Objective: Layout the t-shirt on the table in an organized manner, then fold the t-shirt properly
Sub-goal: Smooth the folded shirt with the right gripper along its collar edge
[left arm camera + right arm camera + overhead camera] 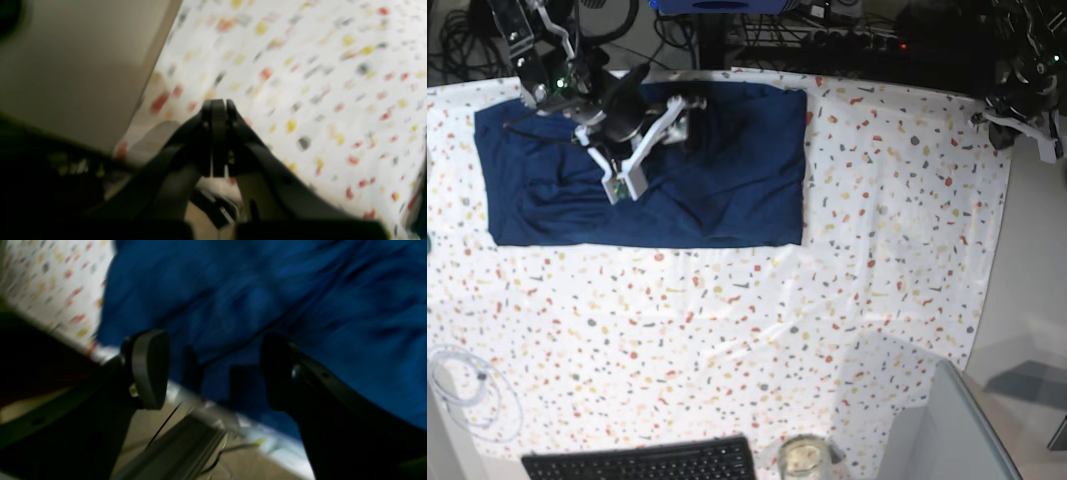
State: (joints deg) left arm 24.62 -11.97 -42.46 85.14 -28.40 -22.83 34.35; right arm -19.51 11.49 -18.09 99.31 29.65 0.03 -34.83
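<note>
From the left wrist view, the left gripper [218, 110] has its two dark fingers pressed together with nothing between them, hanging over the table [300, 83], whose white top is speckled with red, yellow and grey flecks; a plain beige surface [73, 66] lies beyond the table edge on the left. From the right wrist view, the right gripper [213, 370] has its fingers well apart, one grey pad [150, 368] on the left and the other dark finger on the right, with nothing clamped; the t-shirt [267, 290], dark navy and rumpled with soft creases, fills most of the picture beneath and behind the fingers, and it lies close to the table's far edge. The picture is blurred, so whether a fingertip touches the cloth cannot be told. From the base view, the t-shirt [727, 180] lies folded into a broad rectangle at the table's far left part, fairly flat. The right gripper [627, 175] sits over its upper middle, and the left gripper [1017, 115] is at the table's far right corner, well apart from the shirt. A keyboard [642, 462], a glass jar [803, 458] and a coiled white cable [467, 385] lie along the near edge.
</note>
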